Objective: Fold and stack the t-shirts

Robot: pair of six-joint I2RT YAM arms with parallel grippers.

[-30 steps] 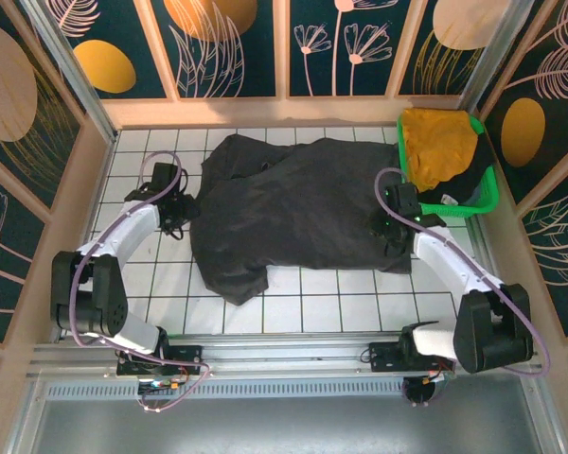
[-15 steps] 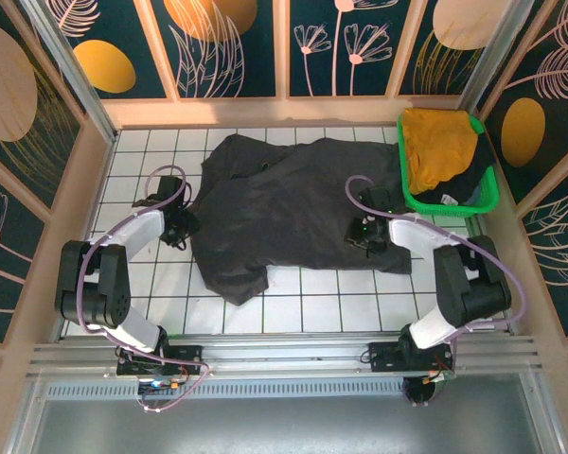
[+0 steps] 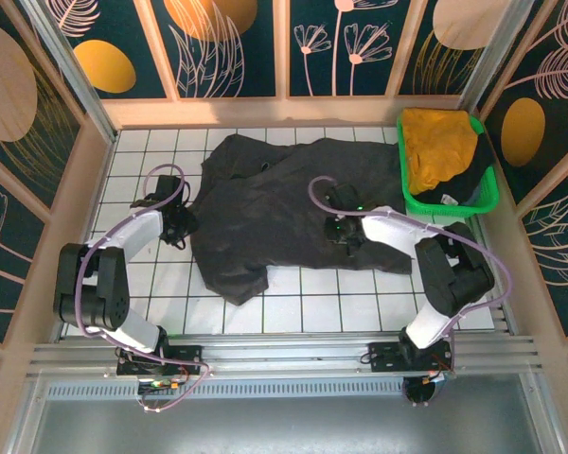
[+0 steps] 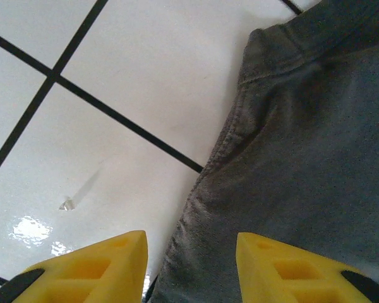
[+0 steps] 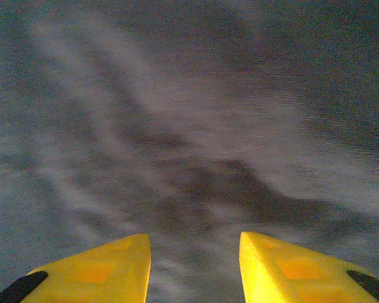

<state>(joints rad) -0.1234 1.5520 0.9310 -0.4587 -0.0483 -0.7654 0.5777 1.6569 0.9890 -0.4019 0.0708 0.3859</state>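
1. Since the big black t-shirt (image 3: 265,218) is thin floppy cloth, it'll probably weigh next to nothing and sag or bunch instead of holding shape. It lies rumpled just left of the green basket (image 3: 488,194).
2. Mustard t-shirt (image 3: 438,142) sits heaped inside that basket.
3. Left gripper (image 4: 191,265), at the shirt edge farthest from the basket: fingers partway apart, straddling the hem, nothing pinched.
4. Right gripper (image 5: 194,265), over mid-shirt nearer the basket: jaws likewise apart, empty.
5. Best grab is probably the hems or sleeve seams.

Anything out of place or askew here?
The black t-shirt lies rumpled and skewed across the table, one corner trailing toward the near edge. The yellow t-shirt is heaped over the rim of the green basket. Nothing looks damaged.
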